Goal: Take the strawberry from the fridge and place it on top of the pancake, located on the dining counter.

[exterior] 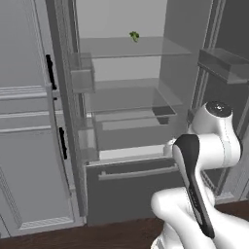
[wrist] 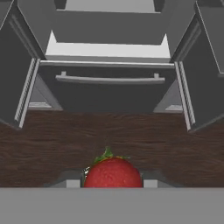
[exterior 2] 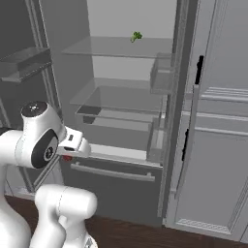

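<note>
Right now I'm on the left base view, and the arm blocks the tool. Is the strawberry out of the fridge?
Observer: Yes. In the hand view the strawberry sits between the tool's fingertips.
Operator: Where does the hand point?
Observer: Down at the dark wood floor before the fridge's closed lower drawer.
Operator: Anything from the right side?
Observer: The right base view shows a red speck under the hand, in front of that drawer.

A red strawberry [wrist: 113, 172] with green leaves sits between the jaws, outside the open dark grey fridge [wrist: 109, 65].
</note>
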Robot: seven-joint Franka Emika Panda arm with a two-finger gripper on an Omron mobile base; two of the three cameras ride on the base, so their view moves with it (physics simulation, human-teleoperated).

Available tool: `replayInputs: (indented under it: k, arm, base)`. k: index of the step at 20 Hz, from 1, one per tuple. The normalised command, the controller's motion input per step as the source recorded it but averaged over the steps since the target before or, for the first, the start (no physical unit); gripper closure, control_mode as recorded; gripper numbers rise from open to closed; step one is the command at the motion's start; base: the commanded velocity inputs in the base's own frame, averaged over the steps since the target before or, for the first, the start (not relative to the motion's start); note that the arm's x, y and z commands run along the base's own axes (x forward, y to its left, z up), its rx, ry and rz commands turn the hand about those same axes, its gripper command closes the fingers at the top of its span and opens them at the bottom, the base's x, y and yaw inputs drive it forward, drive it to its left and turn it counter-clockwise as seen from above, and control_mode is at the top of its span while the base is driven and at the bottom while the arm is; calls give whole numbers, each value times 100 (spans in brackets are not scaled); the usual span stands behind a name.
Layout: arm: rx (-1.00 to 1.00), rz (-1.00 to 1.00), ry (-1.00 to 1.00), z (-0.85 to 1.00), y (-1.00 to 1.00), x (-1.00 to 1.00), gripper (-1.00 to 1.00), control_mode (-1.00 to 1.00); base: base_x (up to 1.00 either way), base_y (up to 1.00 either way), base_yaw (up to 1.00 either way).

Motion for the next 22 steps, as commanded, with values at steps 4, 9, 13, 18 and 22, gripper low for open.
replayInputs:
  k: [4, 9, 13, 18, 22]
  arm:
    - [0, 0, 0, 0, 0, 0, 100, 100]
    - [0, 0, 0, 0, 0, 0, 100, 100]
    - [0, 0, 0, 0, 0, 0, 100, 100]
    - [0, 0, 0, 0, 0, 0, 100, 100]
    - [0, 0, 0, 0, 0, 0, 100, 100]
  base:
    - [-100, 34, 31]
    - [-100, 50, 54]
    - [-100, 45, 61]
    - [-99, 48, 68]
    - [-59, 88, 85]
